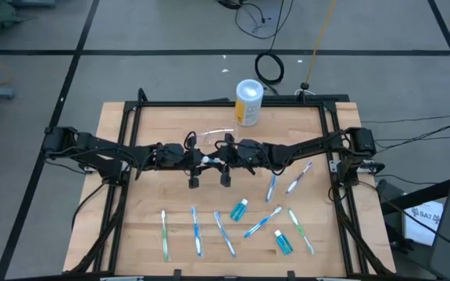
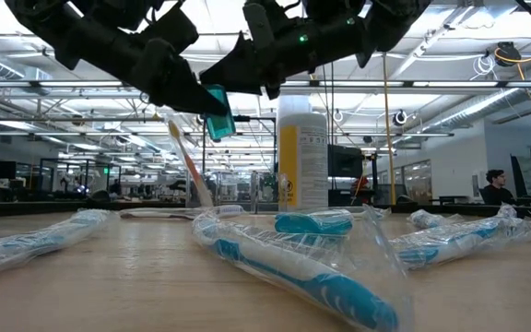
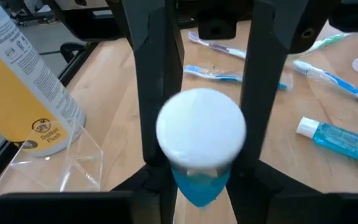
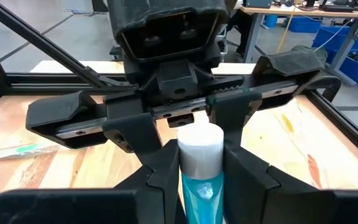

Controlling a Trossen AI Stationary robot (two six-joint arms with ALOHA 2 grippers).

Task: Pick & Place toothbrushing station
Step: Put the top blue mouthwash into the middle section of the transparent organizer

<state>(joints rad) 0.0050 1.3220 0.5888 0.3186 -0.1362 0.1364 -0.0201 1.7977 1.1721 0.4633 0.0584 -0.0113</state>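
Note:
A small blue bottle with a white cap [image 3: 201,127] hangs above the middle of the table between my two grippers, which face each other. My left gripper [image 1: 206,161] is shut on its blue body and my right gripper [image 1: 225,158] on its cap end. In the low view the bottle [image 2: 218,111] shows under both dark hands. The see-through cup [image 3: 70,158] stands on the table at the foot of the yellow container [image 1: 248,102]. My left gripper pinches the bottle's blue body between its two fingers, coming level from the table's left. The cap faces its wrist, and the bottle is clear of the table. My right gripper pinches the white cap end between its two fingers [image 4: 247,180]. It comes level from the table's right, along the bottle.
Several wrapped toothbrushes [image 1: 196,232] and two more small blue bottles [image 1: 239,209] [image 1: 283,241] lie on the near half of the wooden table [image 1: 155,195]. A black frame [image 1: 123,156] runs round the table's edges.

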